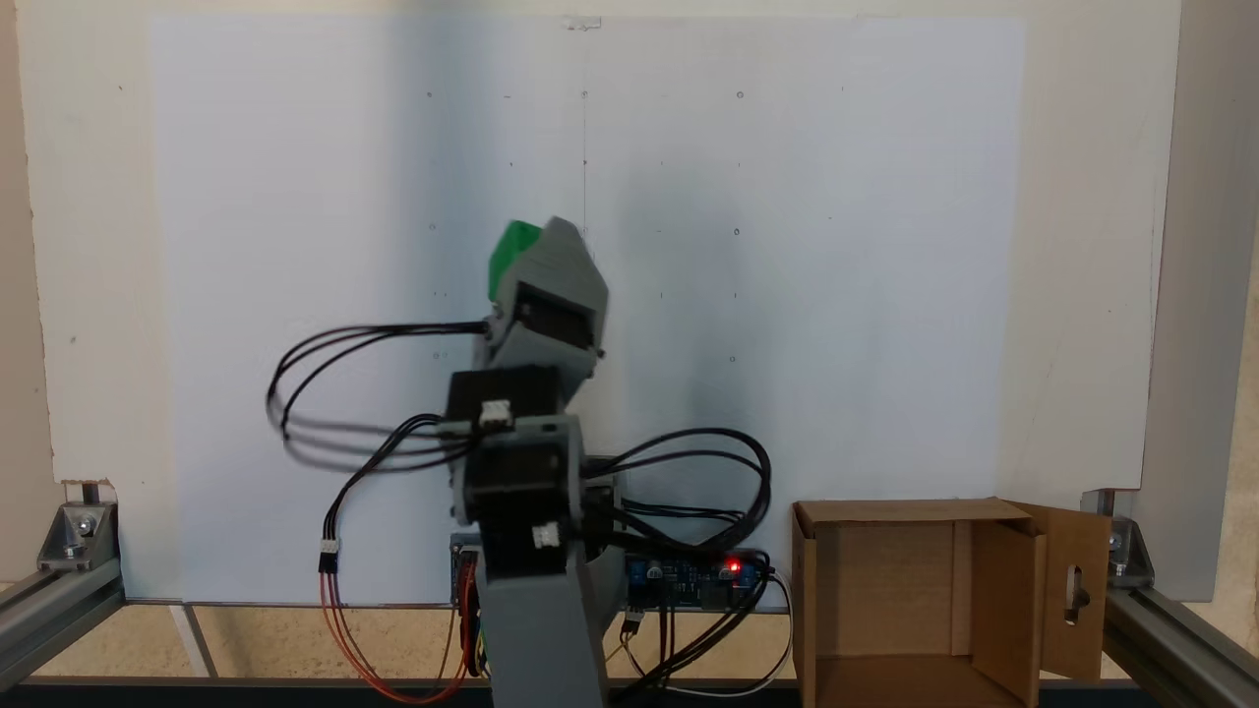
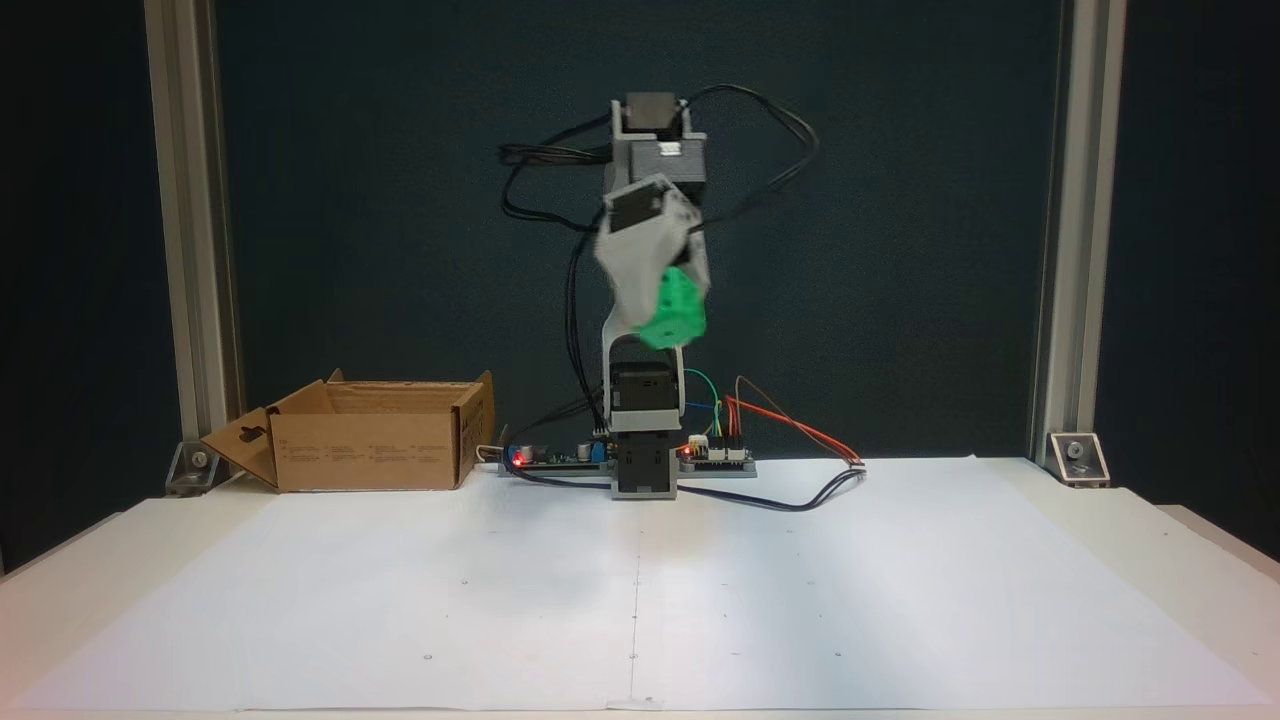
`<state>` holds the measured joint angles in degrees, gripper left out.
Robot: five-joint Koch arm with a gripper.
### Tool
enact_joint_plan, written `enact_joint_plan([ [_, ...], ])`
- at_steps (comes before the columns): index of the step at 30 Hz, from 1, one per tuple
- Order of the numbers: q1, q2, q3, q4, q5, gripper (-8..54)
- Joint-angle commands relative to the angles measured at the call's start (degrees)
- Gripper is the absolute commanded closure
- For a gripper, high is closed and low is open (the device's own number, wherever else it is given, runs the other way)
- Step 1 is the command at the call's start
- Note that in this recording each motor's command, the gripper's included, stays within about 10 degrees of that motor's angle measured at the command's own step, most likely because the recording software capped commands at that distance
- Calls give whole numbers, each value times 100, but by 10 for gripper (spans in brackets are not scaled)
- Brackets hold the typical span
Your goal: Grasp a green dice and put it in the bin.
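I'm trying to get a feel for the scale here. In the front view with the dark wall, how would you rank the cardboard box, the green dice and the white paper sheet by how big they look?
1. The white paper sheet, covering most of the table.
2. The cardboard box.
3. The green dice, held up in the hand.

The sheet lies nearer the camera, but these gaps are too big to doubt.

The arm point(image 2: 645, 300) stands upright from its base point(image 2: 642, 470) at the far edge of the table, folded back on itself at the top; in the front fixed view the upper joint sits at twelve o'clock and the forearm drops from it toward six o'clock; the gripper point(image 2: 668, 310) hangs well above the table, pointing down and slightly toward five o'clock, blurred; its grey jaws are clamped on the green dice point(image 2: 672, 315). In the fixed view from behind, the gripper point(image 1: 521, 258) points toward eleven o'clock; black cables point(image 1: 334, 383) loop out at nine o'clock.
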<state>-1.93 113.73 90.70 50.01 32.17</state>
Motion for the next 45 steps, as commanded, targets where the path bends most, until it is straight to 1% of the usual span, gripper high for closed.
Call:
enact_joint_plan([
  [1, 738, 53, -132, -26, -974, 340],
  [7, 3153, -9, -141, -44, -2195, 340],
  [10, 4366, -308, -237, -44, -2890, 340],
  [15, 6423, -1195, -633, -299, -4023, 340],
  [17, 7609, -1591, -976, -396, -4691, 340],
  [19, 8673, -2145, -1688, -431, -5315, 340],
  [20, 8849, -2435, -1923, -431, -5395, 340],
  [24, 10380, -2944, -2593, -466, -6117, 340],
  [30, 11101, -3393, -2496, -220, -6855, 340],
  [33, 11127, -3507, -2224, 123, -7128, 340],
  [41, 10986, -3612, -1951, 105, -7198, 340],
  [42, 10986, -3621, -1951, 114, -7189, 284],
  [43, 10978, -3683, -1942, 114, -7181, 192],
  [44, 10978, -3709, -1942, 105, -7172, 133],
  [45, 10986, -3709, -1942, 105, -7163, 106],
])
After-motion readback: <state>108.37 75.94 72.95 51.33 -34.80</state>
